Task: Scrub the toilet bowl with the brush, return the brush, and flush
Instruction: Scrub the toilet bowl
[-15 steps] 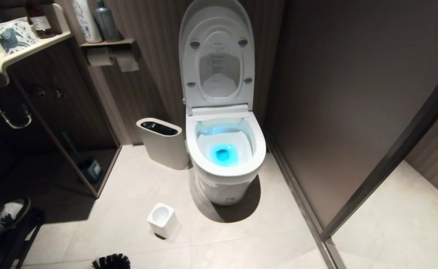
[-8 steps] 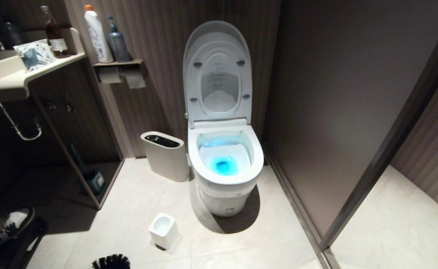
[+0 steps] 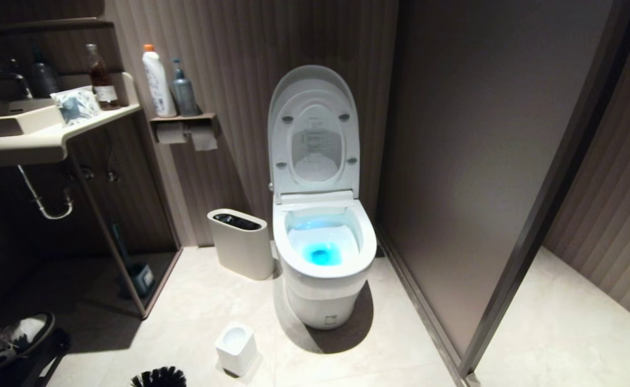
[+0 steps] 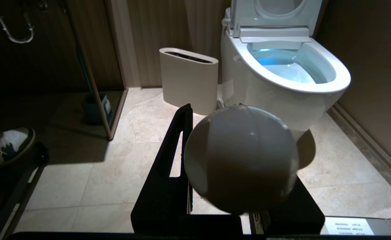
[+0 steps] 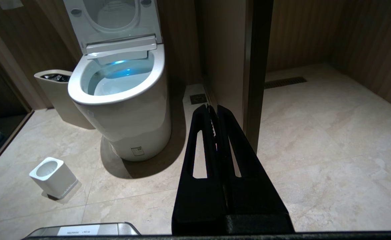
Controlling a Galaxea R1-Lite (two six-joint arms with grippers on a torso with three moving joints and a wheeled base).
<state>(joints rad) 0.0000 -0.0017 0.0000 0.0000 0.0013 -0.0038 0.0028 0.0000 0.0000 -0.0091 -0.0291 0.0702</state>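
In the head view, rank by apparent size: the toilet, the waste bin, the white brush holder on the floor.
1. toilet, largest by far.
2. waste bin.
3. white brush holder, smallest, though it sits nearer the camera.

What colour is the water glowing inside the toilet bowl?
Bright blue inside the toilet bowl; clearest in the head view.

One toilet (image 3: 323, 258) stands mid-frame, with one bin (image 3: 241, 243) to its left and one white brush holder (image 3: 235, 347) at the lower centre. Four bottles: two on the sink counter (image 3: 100, 77), two on the shelf (image 3: 158, 81). Two paper rolls (image 3: 188, 135) hang beneath. One shoe (image 3: 8, 338) lies lower left.
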